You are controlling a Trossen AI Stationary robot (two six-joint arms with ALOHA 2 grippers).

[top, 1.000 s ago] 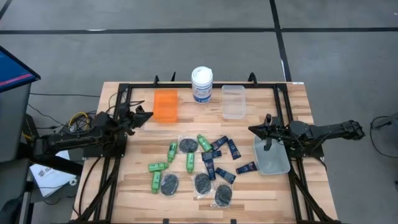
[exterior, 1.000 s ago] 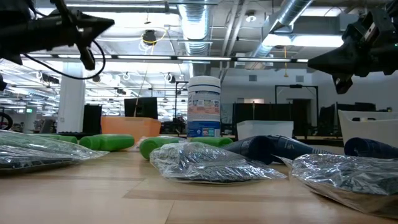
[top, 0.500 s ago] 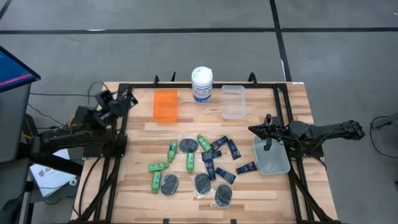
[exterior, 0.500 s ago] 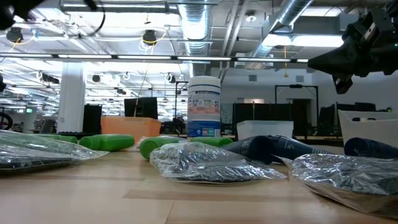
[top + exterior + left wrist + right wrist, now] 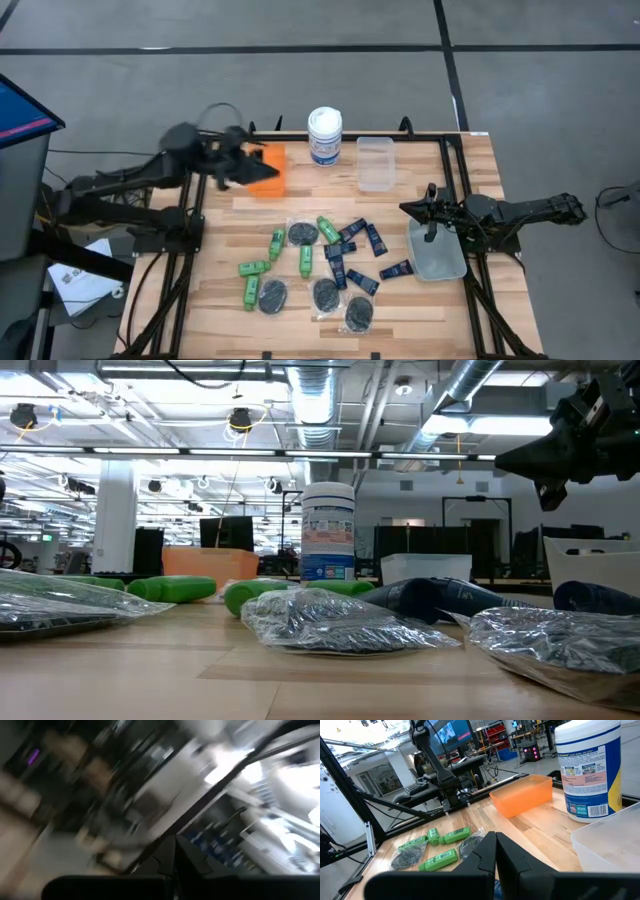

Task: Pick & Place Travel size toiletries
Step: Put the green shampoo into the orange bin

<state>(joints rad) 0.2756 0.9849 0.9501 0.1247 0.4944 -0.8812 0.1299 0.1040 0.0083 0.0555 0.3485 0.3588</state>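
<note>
The toiletries lie scattered in the middle of the wooden table (image 5: 220,300); the green bottles (image 5: 255,268) sit toward eight o'clock of the heap, the dark blue tubes (image 5: 362,283) toward four o'clock, and the black discs in clear packets (image 5: 272,297) mostly along the six o'clock edge, with one packet up beside a bottle near the centre; several of them touch or overlap. At twelve o'clock stands the white canister (image 5: 324,135), upright; the orange bin (image 5: 267,170) is at eleven o'clock of the heap and a clear bin (image 5: 376,163) at one o'clock, both well apart from the toiletries. The left gripper (image 5: 236,166) hangs over the orange bin, raised above the table; it looks blurred from above, yet its own camera shows the two dark fingers (image 5: 172,865) pressed together with nothing between them. The right gripper (image 5: 412,209) is at three o'clock, over the edge of a second clear bin (image 5: 440,260); its fingers (image 5: 492,855) are likewise closed tight and hold nothing; it is near the tubes but not touching them.
</note>
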